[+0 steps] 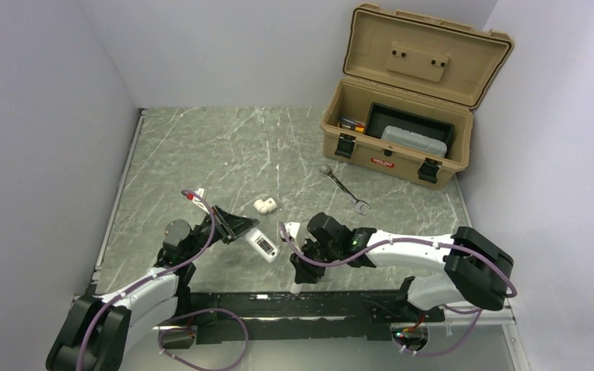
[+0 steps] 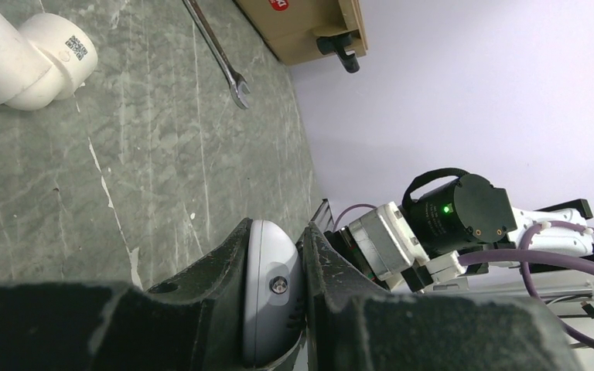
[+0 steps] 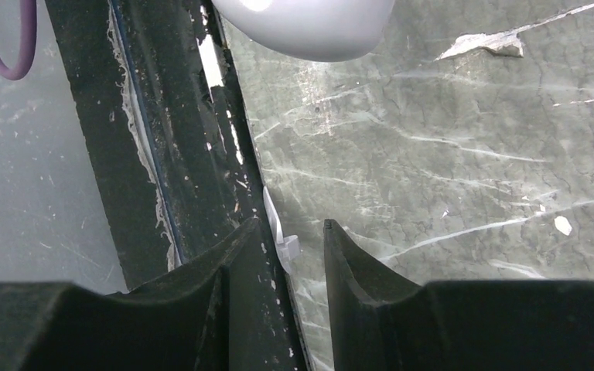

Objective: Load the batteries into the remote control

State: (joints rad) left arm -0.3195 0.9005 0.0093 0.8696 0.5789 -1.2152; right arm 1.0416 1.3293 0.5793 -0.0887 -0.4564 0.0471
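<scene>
My left gripper [image 1: 240, 228] is shut on the white remote control [image 1: 264, 245] and holds it over the table's near middle. In the left wrist view the remote [image 2: 271, 286] stands edge-on, clamped between the two black fingers of the left gripper [image 2: 277, 232]. My right gripper [image 1: 302, 267] hangs low by the table's near edge, just right of the remote. In the right wrist view the right gripper [image 3: 290, 228] is open a little and empty. No batteries show in any view.
A white pipe fitting [image 1: 265, 205] [image 2: 27, 58] and a silver wrench [image 1: 344, 189] [image 2: 216, 54] lie beyond the remote. An open tan toolbox [image 1: 390, 158] stands at the back right. A black rail [image 3: 162, 154] runs along the near edge, with a white clip [image 3: 282, 239] beside it.
</scene>
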